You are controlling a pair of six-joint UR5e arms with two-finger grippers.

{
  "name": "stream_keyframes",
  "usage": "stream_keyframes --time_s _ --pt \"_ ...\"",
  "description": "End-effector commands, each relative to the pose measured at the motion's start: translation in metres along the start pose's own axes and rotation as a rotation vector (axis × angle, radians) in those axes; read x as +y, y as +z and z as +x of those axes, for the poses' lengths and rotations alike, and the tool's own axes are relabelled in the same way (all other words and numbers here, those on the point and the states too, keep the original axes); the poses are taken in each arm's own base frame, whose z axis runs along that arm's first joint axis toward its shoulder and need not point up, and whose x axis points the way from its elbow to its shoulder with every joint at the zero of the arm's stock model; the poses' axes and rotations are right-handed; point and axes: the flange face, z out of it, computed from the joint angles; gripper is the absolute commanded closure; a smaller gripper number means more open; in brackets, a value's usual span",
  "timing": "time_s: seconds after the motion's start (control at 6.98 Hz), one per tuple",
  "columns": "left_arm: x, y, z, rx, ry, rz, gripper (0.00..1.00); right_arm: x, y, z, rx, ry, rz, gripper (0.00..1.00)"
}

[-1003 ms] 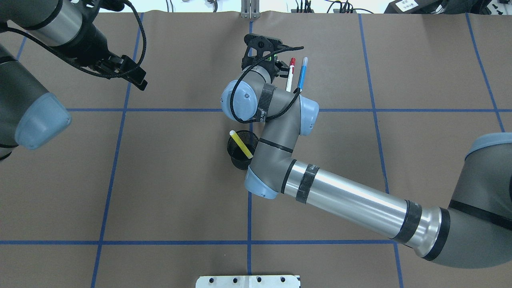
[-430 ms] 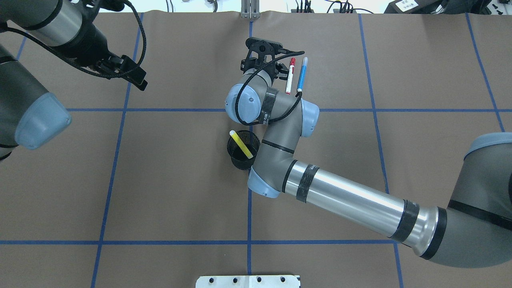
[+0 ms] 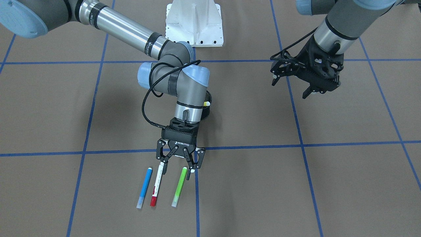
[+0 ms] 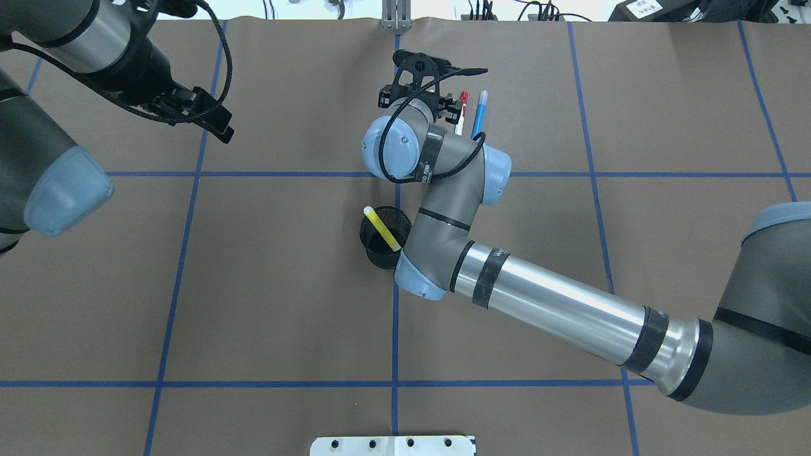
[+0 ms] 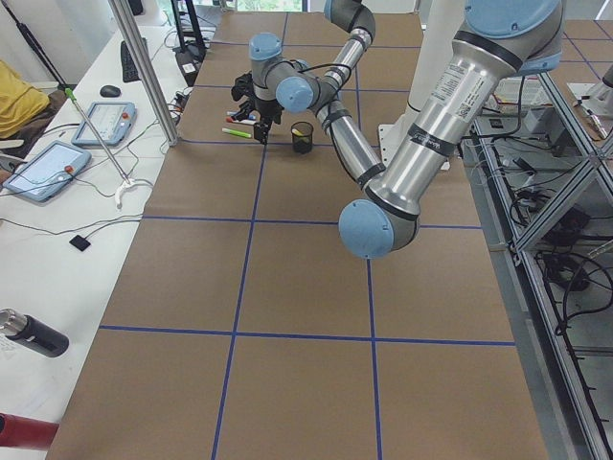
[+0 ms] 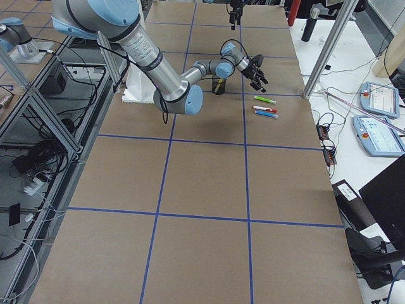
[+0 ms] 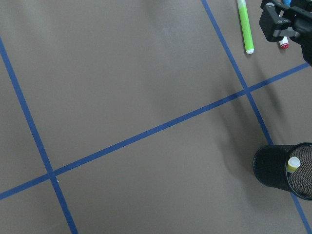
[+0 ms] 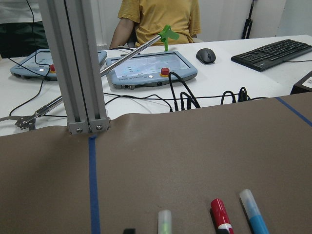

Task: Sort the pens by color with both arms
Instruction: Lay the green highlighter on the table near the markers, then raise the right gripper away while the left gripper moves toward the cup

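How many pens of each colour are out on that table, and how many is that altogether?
Blue pen: 1
Red and white pen: 1
Green pen: 1
Yellow pen: 1, standing in the black cup
Total: 4 pens

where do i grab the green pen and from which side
Grip the lime green pen at mid-barrel, straight down from above, fingers closing across its thin width. It lies flat on the table, and the gap to the red-capped pen beside it looks wide enough for one finger. The open right gripper hangs over its robot-side end.
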Motion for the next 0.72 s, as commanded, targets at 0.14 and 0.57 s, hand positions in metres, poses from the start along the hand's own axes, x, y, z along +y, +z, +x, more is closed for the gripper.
stream_keyframes --time_s 0.14,0.57 --pt "-0.008 -0.001 0.011 0.008 -0.089 0.005 0.00 -0.060 0.005 0.029 -0.070 0.030 -0.335 0.02" --pt "-0.028 0.023 0.072 0.049 -0.258 -0.035 0.01 -0.112 -0.017 0.101 -0.066 -0.106 -0.603 0.01"
